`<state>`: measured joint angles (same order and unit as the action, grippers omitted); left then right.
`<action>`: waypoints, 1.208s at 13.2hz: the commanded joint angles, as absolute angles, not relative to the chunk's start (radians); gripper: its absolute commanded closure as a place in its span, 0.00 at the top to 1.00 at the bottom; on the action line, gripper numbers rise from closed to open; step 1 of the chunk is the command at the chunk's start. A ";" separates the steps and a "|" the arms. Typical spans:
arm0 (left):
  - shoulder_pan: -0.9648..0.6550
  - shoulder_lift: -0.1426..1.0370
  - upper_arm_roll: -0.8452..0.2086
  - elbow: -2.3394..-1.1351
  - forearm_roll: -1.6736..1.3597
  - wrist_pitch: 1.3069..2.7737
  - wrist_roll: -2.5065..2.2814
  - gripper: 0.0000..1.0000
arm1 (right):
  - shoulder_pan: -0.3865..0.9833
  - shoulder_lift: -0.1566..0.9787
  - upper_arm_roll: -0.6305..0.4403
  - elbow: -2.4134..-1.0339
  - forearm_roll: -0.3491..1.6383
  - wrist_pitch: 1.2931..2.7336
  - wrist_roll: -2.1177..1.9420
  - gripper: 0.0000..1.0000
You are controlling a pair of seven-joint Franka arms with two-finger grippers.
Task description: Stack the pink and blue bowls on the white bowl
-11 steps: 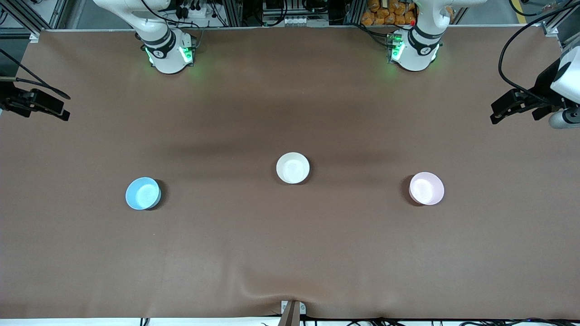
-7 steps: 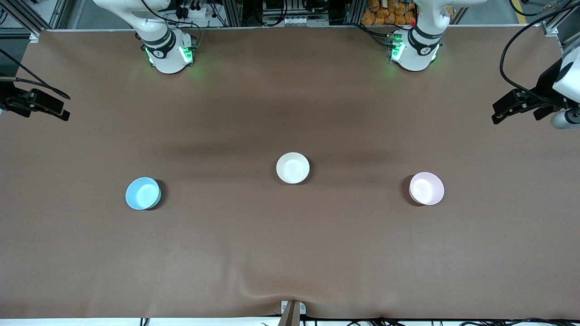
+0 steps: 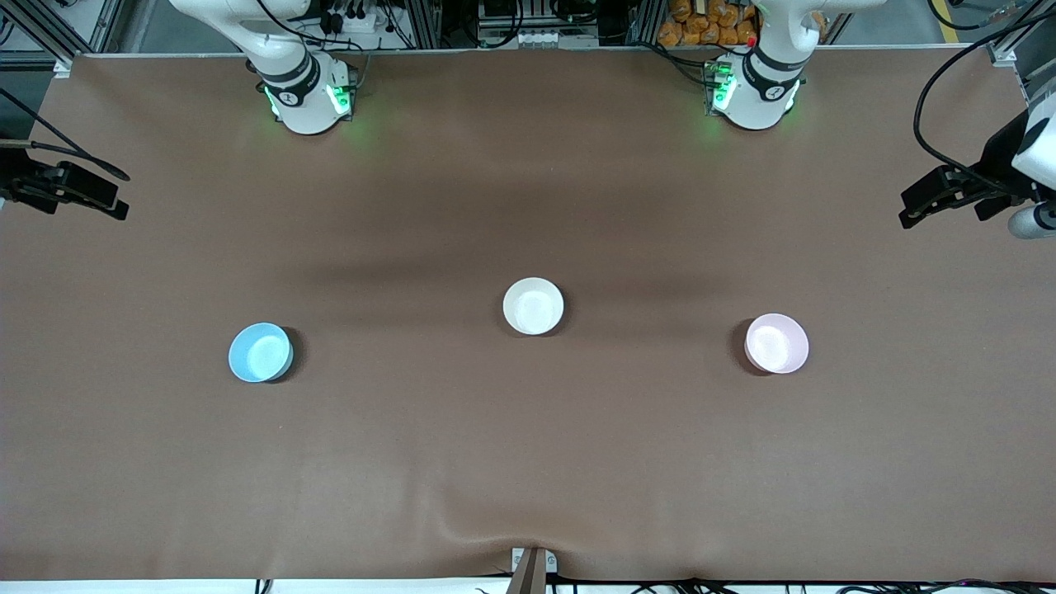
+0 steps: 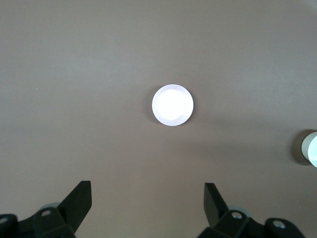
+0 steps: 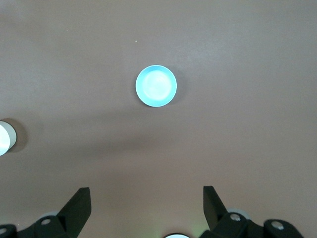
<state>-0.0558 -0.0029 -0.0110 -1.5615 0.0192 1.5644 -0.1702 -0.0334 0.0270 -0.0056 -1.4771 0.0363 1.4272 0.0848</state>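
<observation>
Bowls sit apart on the brown worktop, none stacked yet. Nearest the front camera is the blue bowl toward the right arm's end, with the pink bowl almost level with it toward the left arm's end; the white bowl lies a little farther, between the 2, a sensible middle spot for both arms to reach. All 3 stand upright and empty. The right tool hangs high over the worktop at its own end, fingers spread, looking down on the blue bowl; the left tool does likewise above the pink bowl, spread and holding nothing. Each arm seems paired with its closer bowl.
</observation>
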 commanded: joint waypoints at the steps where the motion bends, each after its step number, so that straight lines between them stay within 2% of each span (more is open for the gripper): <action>1: -0.054 0.023 -0.014 -1.551 0.037 1.549 -0.147 1.00 | -0.037 0.014 0.000 -1.479 0.046 1.419 0.098 1.00; 6: -0.046 0.032 -0.014 -1.560 0.037 1.577 -0.147 1.00 | -0.037 0.015 0.000 -1.479 0.046 1.417 0.100 1.00; 9: -0.046 0.038 -0.014 -1.638 0.037 1.666 -0.147 1.00 | -0.037 0.015 0.000 -1.479 0.046 1.417 0.098 1.00; 13: -0.017 0.052 -0.015 -1.877 0.035 1.961 -0.146 1.00 | -0.035 0.015 0.000 -1.479 0.045 1.417 0.098 1.00; 16: -0.014 0.173 -0.015 -1.901 0.034 2.081 -0.141 1.00 | -0.035 0.015 0.000 -1.479 0.043 1.417 0.098 1.00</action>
